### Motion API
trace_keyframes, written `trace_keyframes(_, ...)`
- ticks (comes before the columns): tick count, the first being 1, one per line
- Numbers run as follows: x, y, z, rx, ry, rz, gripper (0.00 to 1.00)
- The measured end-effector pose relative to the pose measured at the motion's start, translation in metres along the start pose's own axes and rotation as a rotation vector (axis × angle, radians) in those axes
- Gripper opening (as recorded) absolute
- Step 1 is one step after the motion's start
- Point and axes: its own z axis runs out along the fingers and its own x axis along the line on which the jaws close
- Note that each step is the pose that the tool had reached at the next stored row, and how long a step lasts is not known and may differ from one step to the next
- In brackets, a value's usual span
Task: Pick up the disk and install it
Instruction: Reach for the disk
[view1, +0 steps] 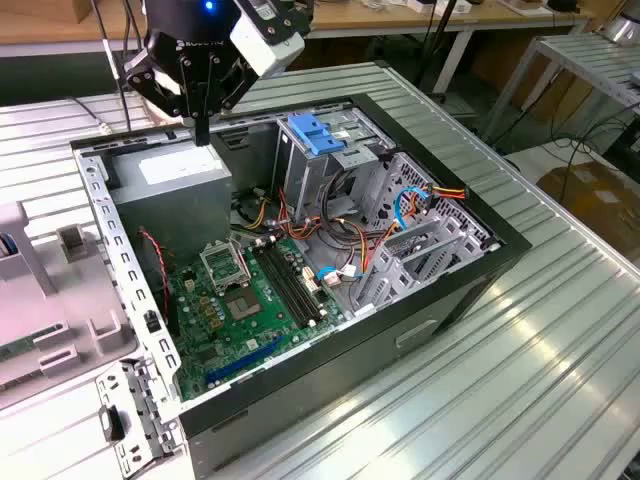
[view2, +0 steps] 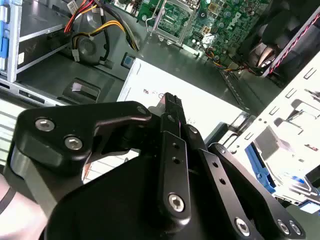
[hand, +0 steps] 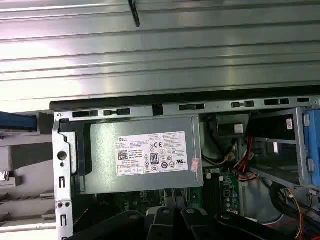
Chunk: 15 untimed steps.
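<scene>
the end effector (view1: 203, 128) of a single robot arm hung above the rear corner of an open desktop computer case (view1: 455, 290), which lay on its side on a ribbed metal counter (view1: 520, 380). its dark fingers (view2: 170, 102) pointed down over the grey power supply (view1: 170, 178), whose white label filled much of the first wrist view (hand: 150, 155). from the exterior view and the second wrist view the fingers appeared to be drawn together into one narrow bar with nothing held between them, though the linkage hid part of the tips.

the disk (view1: 315, 135), in its bright blue rails, sat in a grey holder outside the case, towards the exterior view's left of the end effector and apart from it; its blue edge showed in the first wrist view (hand: 312, 145) left of the power supply. below the metal drive cage inside the case lay the green motherboard (view1: 240, 300) with bundles of red, yellow and orange wires (view1: 355, 245) trailing across it. the grey holder rested on the counter at the exterior view's left.
</scene>
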Motion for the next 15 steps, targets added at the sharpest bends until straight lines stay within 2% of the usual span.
trace_keyframes(2, 0.0023, -0.0002, -0.0001, 0.0000, 0.0000, 0.000, 0.11)
trace_keyframes(15, 0.0062, -0.0005, -0.0002, 0.0000, 0.0000, 0.000, 0.11)
